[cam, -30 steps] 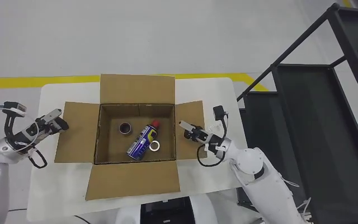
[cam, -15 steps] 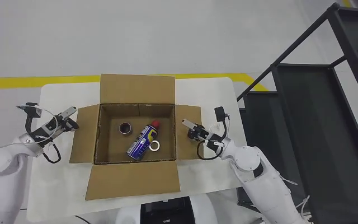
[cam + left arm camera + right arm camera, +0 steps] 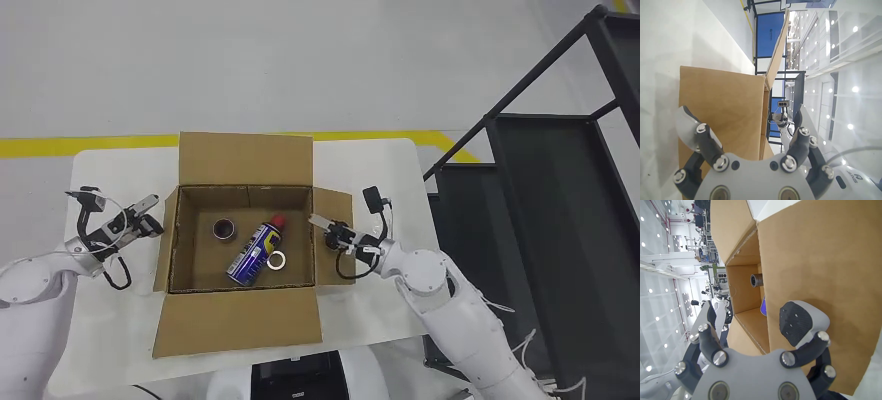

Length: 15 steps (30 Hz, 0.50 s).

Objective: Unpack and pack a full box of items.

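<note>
An open cardboard box [image 3: 245, 160] stands mid-table. Inside lie a blue and yellow spray can [image 3: 255, 250] with a red cap, a dark roll [image 3: 222, 229] and a white ring [image 3: 277, 262]. My left gripper [image 3: 150, 215] is open at the box's left side flap [image 3: 165, 240], which slopes down from the rim; the flap's edge [image 3: 764, 106] runs between the fingers of that gripper [image 3: 744, 121]. My right gripper [image 3: 322, 225] is open astride the lowered right flap [image 3: 338, 245]. One of its pads [image 3: 797, 323] lies on the flap's outer face [image 3: 810, 266]. The roll [image 3: 755, 280] shows past it.
The white table [image 3: 370, 170] has bare strips on both sides of the box. The front flap [image 3: 240, 318] lies folded out toward the near edge. A dark metal stair frame [image 3: 560, 200] stands right of the table. A yellow floor line [image 3: 90, 146] runs behind.
Both grippers moved inward to the box. The left and right side flaps, lying flatter before, have been pushed down to a steep tilt.
</note>
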### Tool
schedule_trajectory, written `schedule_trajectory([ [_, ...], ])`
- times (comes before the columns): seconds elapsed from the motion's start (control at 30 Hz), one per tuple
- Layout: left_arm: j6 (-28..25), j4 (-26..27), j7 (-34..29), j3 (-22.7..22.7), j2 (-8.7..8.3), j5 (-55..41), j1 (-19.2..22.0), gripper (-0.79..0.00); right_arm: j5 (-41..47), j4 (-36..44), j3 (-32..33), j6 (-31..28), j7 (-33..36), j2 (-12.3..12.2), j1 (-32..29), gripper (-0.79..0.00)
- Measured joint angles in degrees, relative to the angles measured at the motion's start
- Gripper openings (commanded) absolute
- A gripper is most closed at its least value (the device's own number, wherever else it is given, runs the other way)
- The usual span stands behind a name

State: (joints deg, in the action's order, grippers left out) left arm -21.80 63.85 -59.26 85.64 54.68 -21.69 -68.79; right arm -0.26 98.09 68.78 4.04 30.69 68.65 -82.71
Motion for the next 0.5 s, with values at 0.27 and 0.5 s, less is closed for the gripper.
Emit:
schedule_trajectory([
  [0.27, -1.04, -0.30, -0.77, 0.14, -0.03, -1.27, 0.02, 0.000, 0.04, -1.31, -1.25, 1.03, 0.31, 0.20, 1.58, 0.000],
  [0.5, -1.57, 0.07, -1.26, 0.12, -0.04, -2.06, 0.07, 0.000, 0.82, -1.32, -1.07, 0.29, -0.39, 0.24, 1.70, 0.000],
])
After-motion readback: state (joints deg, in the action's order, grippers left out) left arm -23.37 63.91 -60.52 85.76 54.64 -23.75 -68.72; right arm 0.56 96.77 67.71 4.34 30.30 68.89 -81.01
